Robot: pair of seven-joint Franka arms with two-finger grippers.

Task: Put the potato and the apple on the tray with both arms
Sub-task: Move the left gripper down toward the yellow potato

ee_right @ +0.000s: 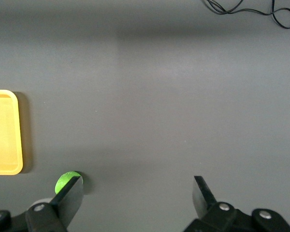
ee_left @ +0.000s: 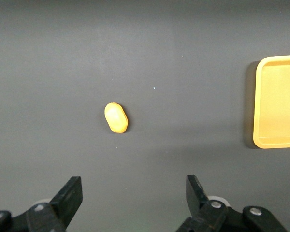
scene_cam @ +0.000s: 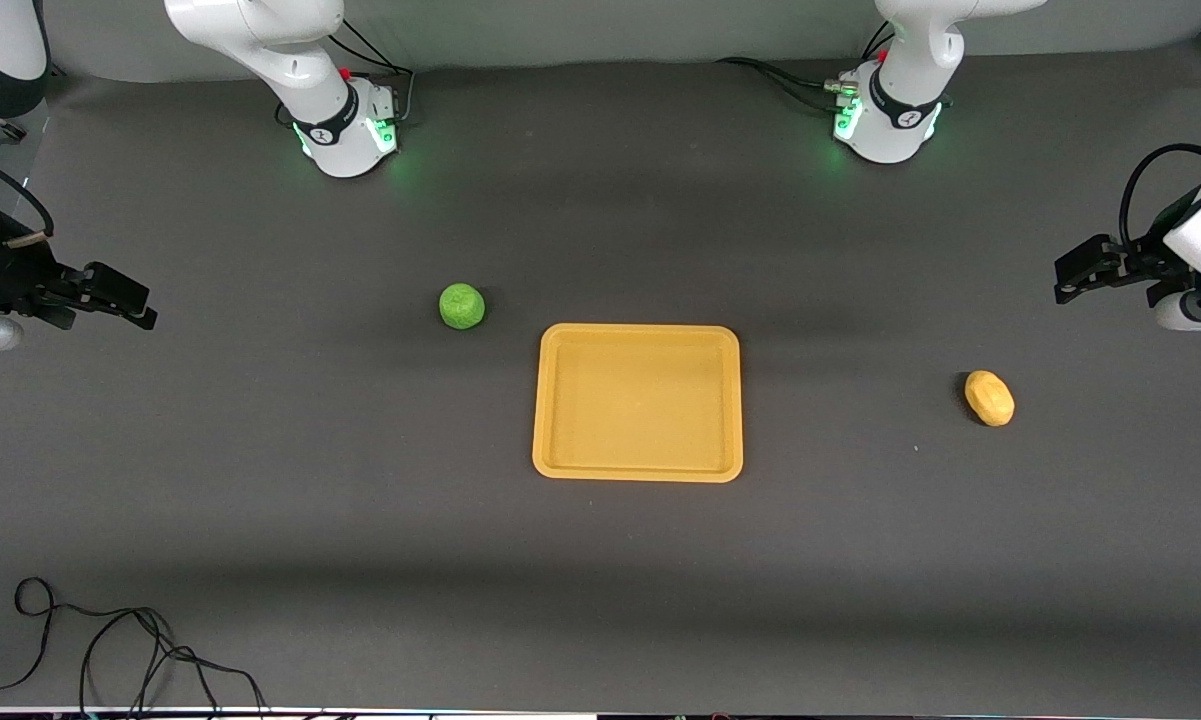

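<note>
While both hands hang open, tray (scene_cam: pixel 638 402) lies bare.

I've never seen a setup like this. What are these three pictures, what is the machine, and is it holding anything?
The machine is two white robot arms bolted to a dark table, each ending in a black two-fingered tool. The wide picture looks down from across the table. The other two come from cameras on each arm's wrist, so you see that tool's fingers at the edge.

On the table lie a yellow-orange tray, a green apple toward the right arm's end, and a potato toward the left arm's end. A loose black cable lies nearest the front camera.

The left tool and right tool are open, holding nothing, up over the table's ends.
</note>
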